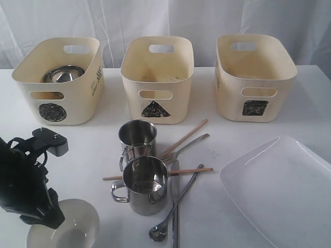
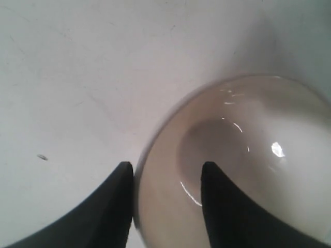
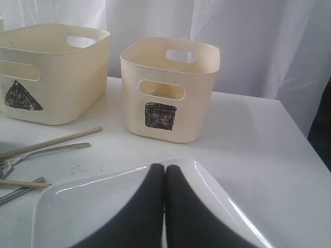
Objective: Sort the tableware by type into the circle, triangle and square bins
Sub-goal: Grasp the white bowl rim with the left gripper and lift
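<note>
My left gripper [image 2: 166,168] is open and straddles the rim of the white bowl [image 2: 248,155], one finger outside against the rim and one inside. In the exterior view that bowl [image 1: 75,227] sits at the front left under the left arm. My right gripper [image 3: 165,168] is shut and empty, hovering over the large white plate [image 3: 88,206]. The steel bowl [image 1: 63,74] lies in the circle bin [image 1: 77,103]. The triangle bin [image 1: 178,98] and square bin [image 1: 232,98] stand beside it. Two steel mugs [image 1: 137,137] [image 1: 146,183] stand mid-table.
Chopsticks [image 1: 186,137], a fork [image 1: 189,144], a knife [image 1: 174,186] and a long spoon [image 1: 160,231] lie crossed right of the mugs. The plate [image 1: 279,191] fills the front right. White curtains hang behind the bins.
</note>
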